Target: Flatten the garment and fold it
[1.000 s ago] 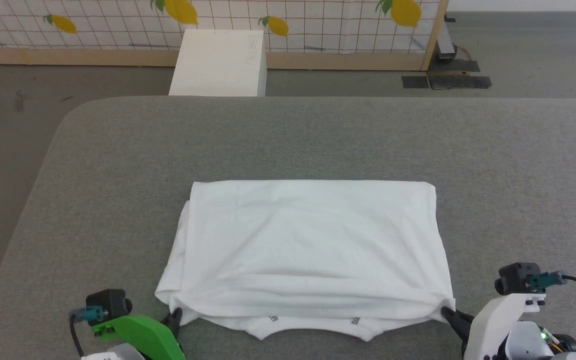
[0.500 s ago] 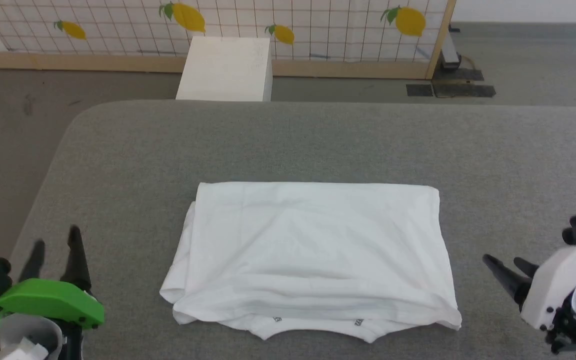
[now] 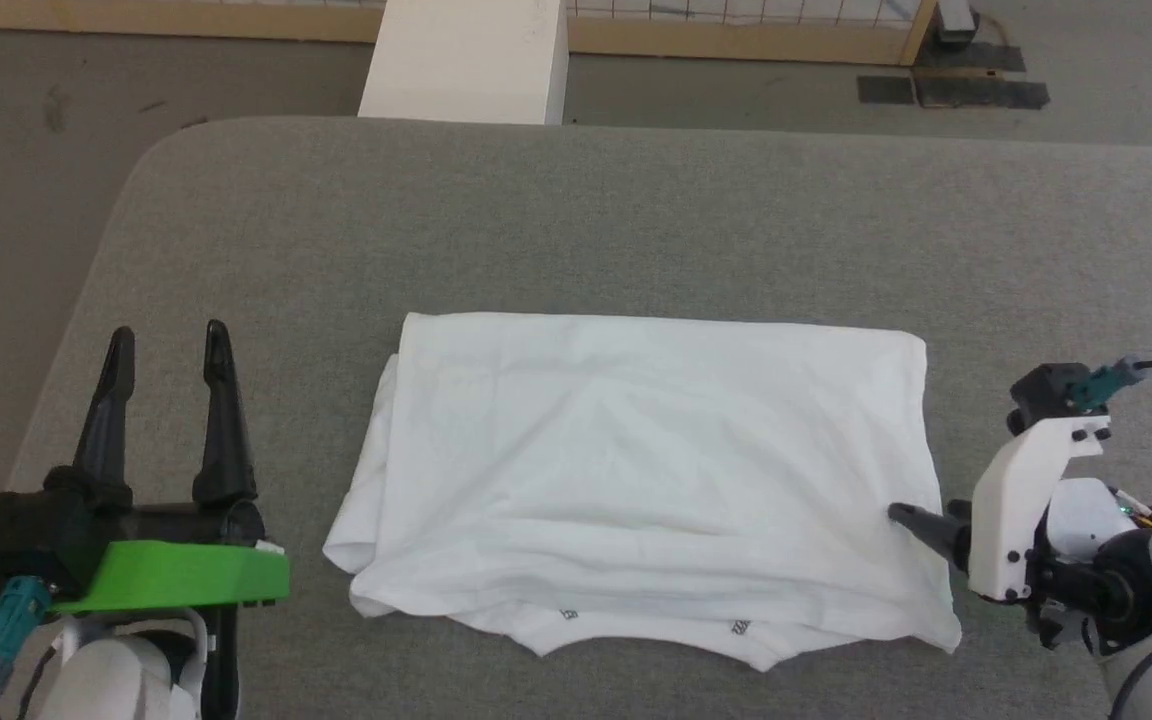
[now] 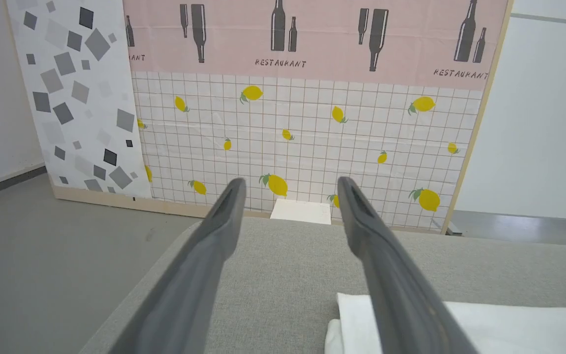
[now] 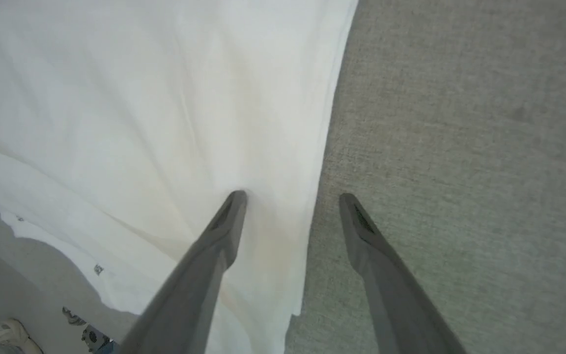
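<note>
While the garment (image 3: 636, 470) lies folded, left gripper (image 3: 168, 332) and right gripper (image 5: 291, 195) gape, apparently empty

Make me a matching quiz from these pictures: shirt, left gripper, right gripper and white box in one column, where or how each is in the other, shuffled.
1. shirt
2. left gripper
3. right gripper
4. white box

A. beyond the table's far edge
B. open, astride the shirt's right edge
C. folded, lying on the grey table
D. open, clear of the shirt, to its left

Pairs: 1-C, 2-D, 3-B, 4-A
</note>
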{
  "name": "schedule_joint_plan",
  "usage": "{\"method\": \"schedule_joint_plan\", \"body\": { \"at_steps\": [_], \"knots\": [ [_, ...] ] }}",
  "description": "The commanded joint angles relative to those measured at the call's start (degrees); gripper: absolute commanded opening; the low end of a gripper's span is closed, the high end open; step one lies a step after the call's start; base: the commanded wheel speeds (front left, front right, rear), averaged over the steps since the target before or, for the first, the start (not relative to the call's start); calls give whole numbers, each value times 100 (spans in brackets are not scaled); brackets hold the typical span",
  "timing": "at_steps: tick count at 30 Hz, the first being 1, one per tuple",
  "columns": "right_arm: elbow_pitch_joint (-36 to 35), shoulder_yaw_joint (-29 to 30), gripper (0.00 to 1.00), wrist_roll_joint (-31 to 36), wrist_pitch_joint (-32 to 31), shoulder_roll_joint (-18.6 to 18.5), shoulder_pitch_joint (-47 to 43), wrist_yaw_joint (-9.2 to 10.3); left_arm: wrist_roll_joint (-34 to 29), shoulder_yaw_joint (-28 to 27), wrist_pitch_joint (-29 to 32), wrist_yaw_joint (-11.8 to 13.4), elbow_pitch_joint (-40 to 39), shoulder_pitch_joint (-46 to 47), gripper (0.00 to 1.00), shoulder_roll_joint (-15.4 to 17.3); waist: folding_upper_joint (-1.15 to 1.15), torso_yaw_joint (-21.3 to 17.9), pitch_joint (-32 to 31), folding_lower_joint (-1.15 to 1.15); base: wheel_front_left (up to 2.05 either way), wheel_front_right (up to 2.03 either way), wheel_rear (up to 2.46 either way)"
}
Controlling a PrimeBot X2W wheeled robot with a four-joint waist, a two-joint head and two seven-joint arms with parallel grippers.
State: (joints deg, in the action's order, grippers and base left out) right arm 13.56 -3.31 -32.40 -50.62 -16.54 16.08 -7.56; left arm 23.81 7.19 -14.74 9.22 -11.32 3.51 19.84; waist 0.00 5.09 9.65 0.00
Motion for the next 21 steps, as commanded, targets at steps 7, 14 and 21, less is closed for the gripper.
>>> {"method": "schedule_joint_plan", "body": {
  "at_steps": [7,14,21],
  "knots": [
    [589,-847,100,-312,466,185,376,8,-327,-375,-25,-493,204,-86,100,-489,0,116,209,0,0,0,0],
    [981,-1361,57,-585,791,109,619,8,-544,-583,-25,-828,416,-89,100,-781,0,150,191,0,0,0,0],
    [1207,-1328,0,-757,960,-311,651,8,-696,-735,-26,-1036,568,-118,100,-956,0,113,92,0,0,0,0]
  ]
}}
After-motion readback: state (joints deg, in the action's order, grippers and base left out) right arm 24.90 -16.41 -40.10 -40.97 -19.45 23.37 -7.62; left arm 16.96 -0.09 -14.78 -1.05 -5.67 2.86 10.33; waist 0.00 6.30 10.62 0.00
